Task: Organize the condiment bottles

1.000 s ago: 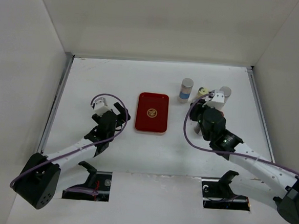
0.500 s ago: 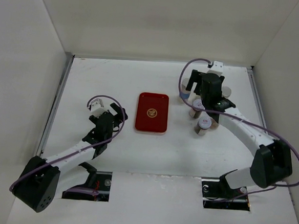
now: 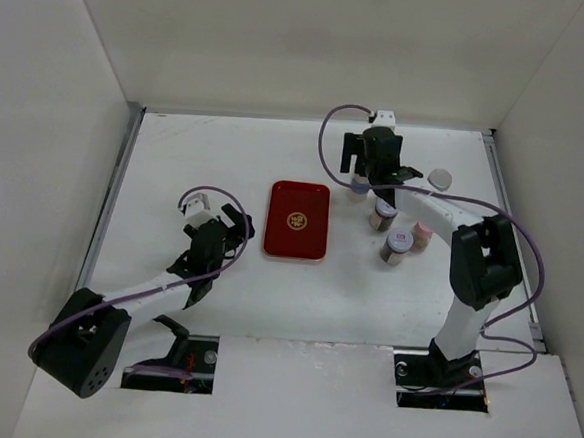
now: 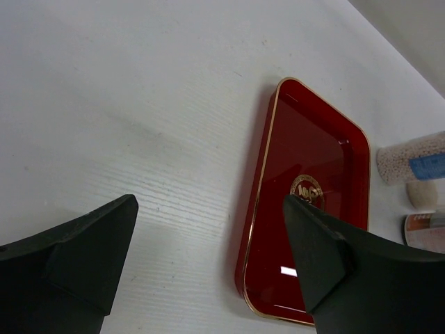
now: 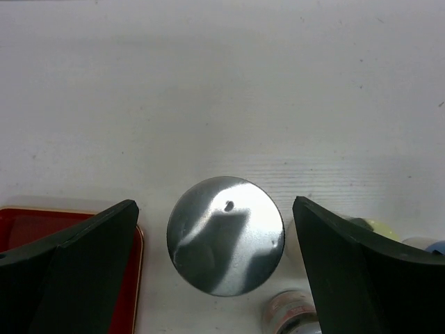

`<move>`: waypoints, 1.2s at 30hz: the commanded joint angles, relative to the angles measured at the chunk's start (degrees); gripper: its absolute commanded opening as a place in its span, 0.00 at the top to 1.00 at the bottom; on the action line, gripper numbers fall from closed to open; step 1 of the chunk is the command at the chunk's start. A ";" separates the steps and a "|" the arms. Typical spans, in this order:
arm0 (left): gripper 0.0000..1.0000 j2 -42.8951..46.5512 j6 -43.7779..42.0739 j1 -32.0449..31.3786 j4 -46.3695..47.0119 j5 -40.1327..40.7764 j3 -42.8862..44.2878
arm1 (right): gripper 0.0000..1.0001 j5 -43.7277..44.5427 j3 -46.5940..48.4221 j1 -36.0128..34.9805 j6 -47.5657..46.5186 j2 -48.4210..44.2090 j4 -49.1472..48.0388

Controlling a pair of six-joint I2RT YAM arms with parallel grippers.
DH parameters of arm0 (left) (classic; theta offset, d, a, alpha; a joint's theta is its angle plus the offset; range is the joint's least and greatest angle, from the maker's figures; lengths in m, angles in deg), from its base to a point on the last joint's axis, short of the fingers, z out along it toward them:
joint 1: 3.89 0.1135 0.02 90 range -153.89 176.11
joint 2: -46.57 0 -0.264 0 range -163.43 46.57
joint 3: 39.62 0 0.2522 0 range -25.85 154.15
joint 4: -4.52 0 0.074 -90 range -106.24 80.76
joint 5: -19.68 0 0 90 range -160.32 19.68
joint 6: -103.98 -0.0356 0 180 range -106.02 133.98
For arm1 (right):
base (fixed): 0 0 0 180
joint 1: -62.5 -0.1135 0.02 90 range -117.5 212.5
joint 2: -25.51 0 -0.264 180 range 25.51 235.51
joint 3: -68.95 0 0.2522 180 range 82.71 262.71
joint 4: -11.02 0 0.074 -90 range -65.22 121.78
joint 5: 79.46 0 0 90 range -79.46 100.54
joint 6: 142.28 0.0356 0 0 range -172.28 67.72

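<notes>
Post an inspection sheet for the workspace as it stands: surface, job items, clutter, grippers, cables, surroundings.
Surface: white table, no spill seen.
Job's things: all bottles stand right of the red tray, which is empty. The grey-capped bottle is upright beneath the right gripper. Also in the group are a yellow-capped bottle, middle bottle, near bottle, pink-capped bottle and pale-lidded jar.
Clutter: nothing seen.
Grippers: left gripper is open and empty, left of the tray. Right gripper is open, straddling the grey cap with gaps on both sides.
Cables: a purple cable loops on each arm, left cable and right cable; no snag seen.
Surroundings: white walls on three sides.
</notes>
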 commanded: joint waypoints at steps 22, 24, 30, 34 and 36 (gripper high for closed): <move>0.43 4.50 0.16 1.78 7.52 -0.34 -3.89 | 0.49 4.52 12.45 -13.16 0.05 -1.24 -2.48; 0.43 4.33 0.16 1.95 7.35 0.01 -3.98 | 0.48 3.82 15.43 -15.01 1.19 1.93 -2.48; 0.41 4.77 0.16 2.22 7.26 0.10 -4.15 | 0.47 1.79 23.96 -17.74 1.98 10.02 -2.40; 0.41 4.94 0.16 2.39 7.00 -0.60 -3.89 | 0.45 1.70 24.50 -18.27 2.77 12.31 -2.75; 0.41 4.86 0.16 2.39 7.26 -0.08 -4.15 | 0.44 1.27 23.98 -18.27 3.65 12.92 -2.57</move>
